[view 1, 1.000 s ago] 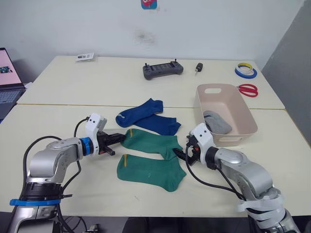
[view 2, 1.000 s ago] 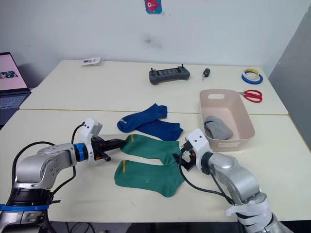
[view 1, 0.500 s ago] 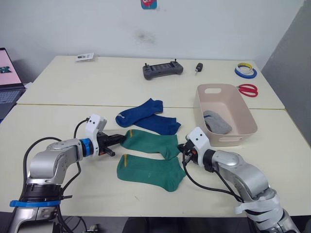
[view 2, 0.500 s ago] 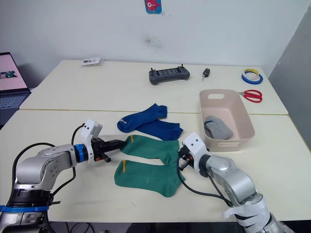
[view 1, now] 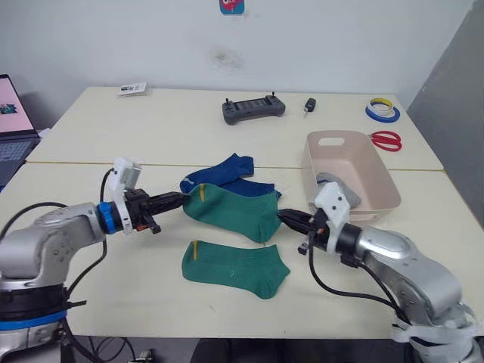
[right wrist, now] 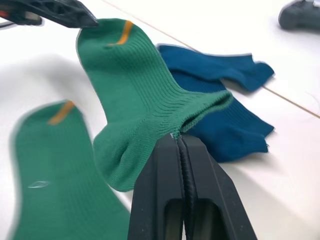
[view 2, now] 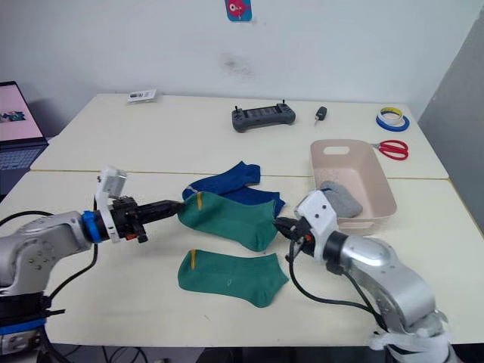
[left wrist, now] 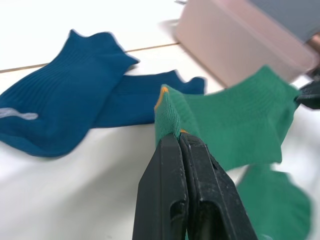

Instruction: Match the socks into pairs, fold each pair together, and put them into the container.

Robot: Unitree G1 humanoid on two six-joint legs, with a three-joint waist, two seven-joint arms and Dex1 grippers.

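Left hand (view 1: 175, 200): fingers pressed together on the toe end of the lifted green sock (view 1: 234, 212), at the edge with the yellow mark. The left wrist view shows the pinch close up, fabric caught between the two black fingers (left wrist: 170, 165).

Lifted green sock: stretched between the two hands, raised off the table (view 1: 113, 295), sagging in the middle. The eye views show the span; each wrist view shows one gripped end and the other hand's fingertip at the far end.

Second green sock (view 1: 234, 267): flat on the table, below and between the hands, touching neither.

Blue socks (view 1: 219, 175): two, overlapping, flat on the table just beyond the lifted sock. Both wrist views show them behind the green fabric.

Right hand (view 1: 293, 220): fingers clamped shut on the opposite end of the lifted green sock. The right wrist view shows the fabric bunched where the fingers (right wrist: 200, 175) meet.

Container (view 1: 374, 170): beyond the right hand on its outer side, standing on the table. The eye views show a grey sock (view 1: 344, 189) inside it.

Further items, eye views, far table: controller (view 1: 253, 108), tape rolls (view 1: 383, 110), red scissors (view 1: 386, 140).
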